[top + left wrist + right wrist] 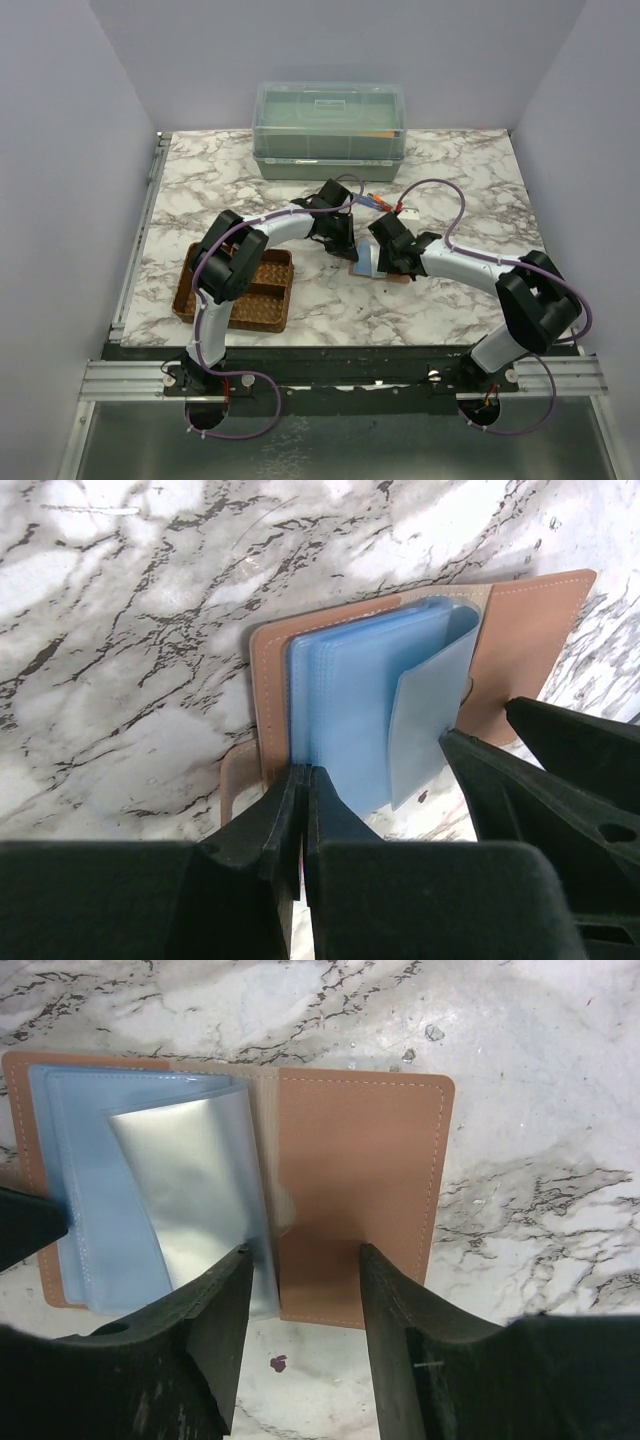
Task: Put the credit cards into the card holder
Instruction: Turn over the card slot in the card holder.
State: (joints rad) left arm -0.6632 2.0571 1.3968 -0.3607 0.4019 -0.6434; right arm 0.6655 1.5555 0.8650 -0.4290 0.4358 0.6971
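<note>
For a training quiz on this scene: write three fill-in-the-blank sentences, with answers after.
1. The card holder lies ___ on the table.
2. Its plastic sleeves are ___ in colour.
3. The brown tray sits on the ___ side of the table.
Missing words: open; blue; left.

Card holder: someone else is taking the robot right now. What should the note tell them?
Left gripper: shut, tips at the edge of the blue sleeves.
Right gripper: open, over the card holder, a lifted silvery sleeve beside it.
Holder lies open on the table.
Done: holder is open.
To do: putting cards in; no loose card clearly visible, lifted sleeve's contents unclear.
</note>
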